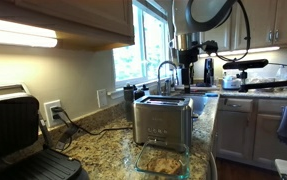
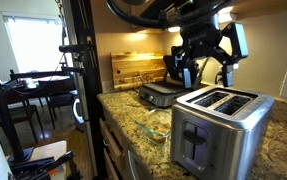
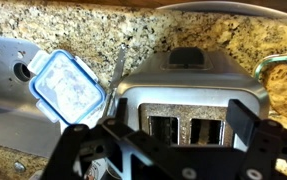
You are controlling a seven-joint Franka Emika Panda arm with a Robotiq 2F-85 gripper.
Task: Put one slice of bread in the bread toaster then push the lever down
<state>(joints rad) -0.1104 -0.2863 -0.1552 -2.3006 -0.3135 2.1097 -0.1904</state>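
I hold the black gripper point(image 2: 205, 72) open and empty above the boxy brushed-steel toaster point(image 2: 218, 125) at lower right; tan bread slices point(image 1: 163, 160) lie in a clear glass dish point(image 1: 139, 160), lower centre.

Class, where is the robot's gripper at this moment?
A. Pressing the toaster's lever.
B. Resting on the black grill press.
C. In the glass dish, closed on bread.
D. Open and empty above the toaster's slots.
D: the gripper hangs open above the bread toaster, holding nothing; the wrist view looks down on its slots.
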